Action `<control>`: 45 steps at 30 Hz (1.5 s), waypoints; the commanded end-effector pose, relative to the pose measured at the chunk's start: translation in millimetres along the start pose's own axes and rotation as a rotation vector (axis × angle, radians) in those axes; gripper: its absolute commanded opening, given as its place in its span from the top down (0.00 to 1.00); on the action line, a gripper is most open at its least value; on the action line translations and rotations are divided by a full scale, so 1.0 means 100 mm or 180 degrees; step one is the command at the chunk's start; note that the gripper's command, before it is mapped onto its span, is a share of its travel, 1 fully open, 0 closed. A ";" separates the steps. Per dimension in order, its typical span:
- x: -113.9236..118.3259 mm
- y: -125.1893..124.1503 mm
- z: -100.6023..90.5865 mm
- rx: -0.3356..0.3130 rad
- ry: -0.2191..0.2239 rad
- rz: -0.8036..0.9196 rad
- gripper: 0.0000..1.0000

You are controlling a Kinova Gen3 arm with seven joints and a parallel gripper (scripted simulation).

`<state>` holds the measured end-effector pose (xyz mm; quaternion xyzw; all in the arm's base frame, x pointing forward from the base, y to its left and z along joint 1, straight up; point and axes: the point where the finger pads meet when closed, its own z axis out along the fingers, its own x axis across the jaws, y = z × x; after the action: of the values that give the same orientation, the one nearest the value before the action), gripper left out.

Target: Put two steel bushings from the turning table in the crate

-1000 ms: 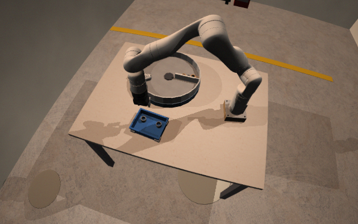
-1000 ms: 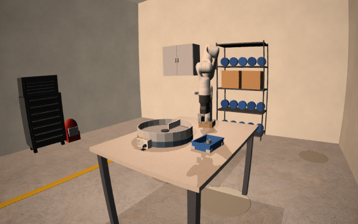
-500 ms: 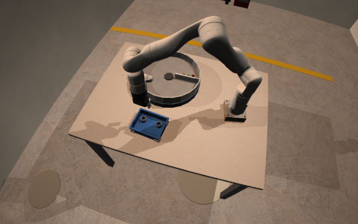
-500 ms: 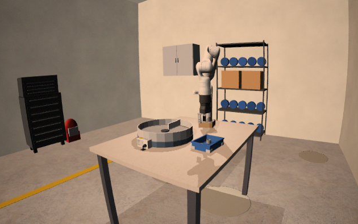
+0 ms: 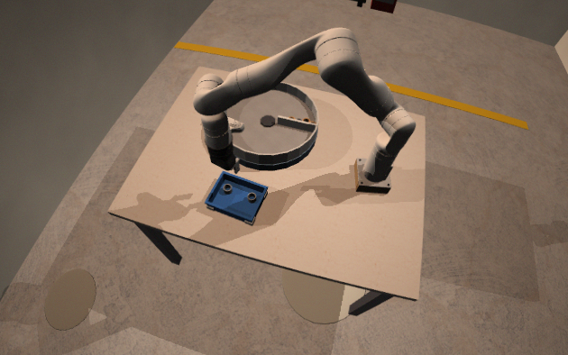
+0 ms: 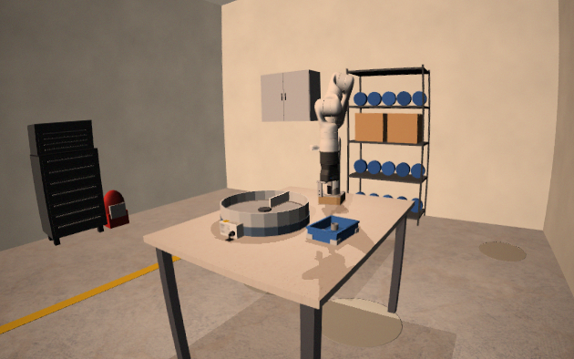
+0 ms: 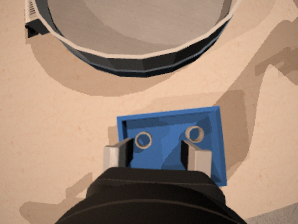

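Observation:
The blue crate point(image 5: 230, 212) point(image 6: 321, 233) point(image 7: 222, 150) stands beside the turning table point(image 5: 270, 159) point(image 6: 264, 220) point(image 7: 142, 65). Inside it, apart from each other, are a left steel bushing point(image 5: 227, 193) point(image 7: 143, 148) and a right steel bushing point(image 5: 251, 201) point(image 7: 188, 135); both show as upright rings. The exterior view shows only one grey bushing point(image 6: 334, 226) above the crate wall. Small orange-brown parts point(image 5: 306, 120) lie behind the divider on the turning table; the arm hides part of the disc. My gripper point(image 5: 233, 169) point(image 6: 328, 189) point(image 7: 157, 149) is open and empty, above the crate's level near its turning-table side.
The divider point(image 5: 295, 122) point(image 6: 279, 199) rises across part of the turning table, whose high rim stands near the crate. A small white box point(image 6: 231, 229) is fixed at the table's outer side. The arm's base point(image 5: 373, 182) stands to the right in the top view.

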<state>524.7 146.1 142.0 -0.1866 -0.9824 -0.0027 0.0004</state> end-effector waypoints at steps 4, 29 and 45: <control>0.02 0.01 -0.03 0.0007 -0.0015 0.0442 0.00; 0.06 0.02 -0.06 0.0004 -0.0016 0.1200 0.00; 0.10 0.03 -0.08 0.0002 -0.0017 0.1958 0.00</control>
<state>515.8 151.9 149.4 -0.4755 -0.8797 -0.0009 -0.0005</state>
